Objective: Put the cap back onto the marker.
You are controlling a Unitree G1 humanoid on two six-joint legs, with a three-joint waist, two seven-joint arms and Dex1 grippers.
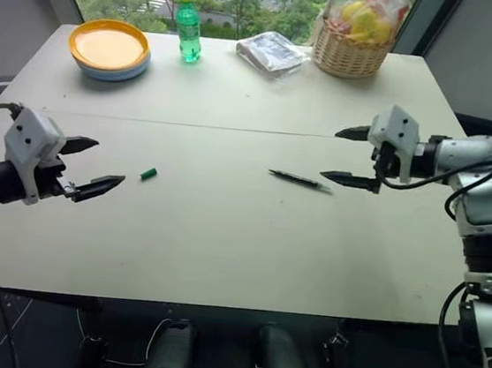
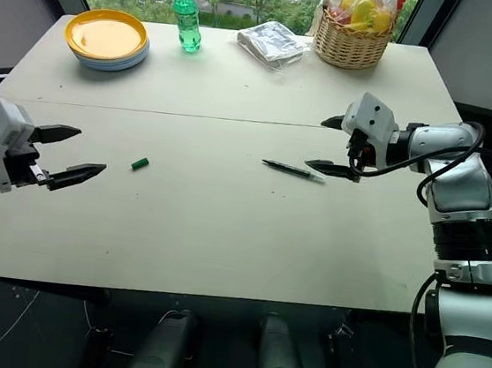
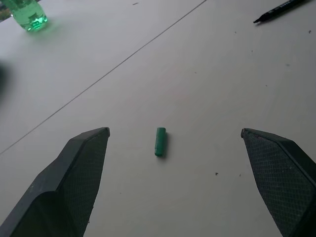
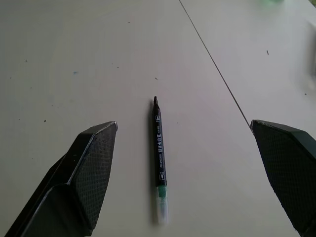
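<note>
On the table point(image 1: 222, 235), your cap point(image 1: 147, 174) lies just ahead of the left claw point(image 1: 88, 167), the marker point(image 1: 298, 180) by the right claw point(image 1: 351, 156); both claws gape wide, empty.

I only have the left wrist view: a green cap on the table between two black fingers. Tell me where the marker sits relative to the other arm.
Observer: The marker lies flat on the table, just in front of the right end effector, which is open above it and not touching it.
Operator: Report which way its tip points.
Observer: In the right wrist view the dark tip points away from that end effector, toward the cap.
Operator: Say whether my left end effector is on the cap.
Observer: No. The left end effector is open and hangs short of the cap, with bare table between them.
Operator: List what else is on the table.
Observer: Along the far edge: stacked plates, a green bottle, a foil packet and a basket.
</note>
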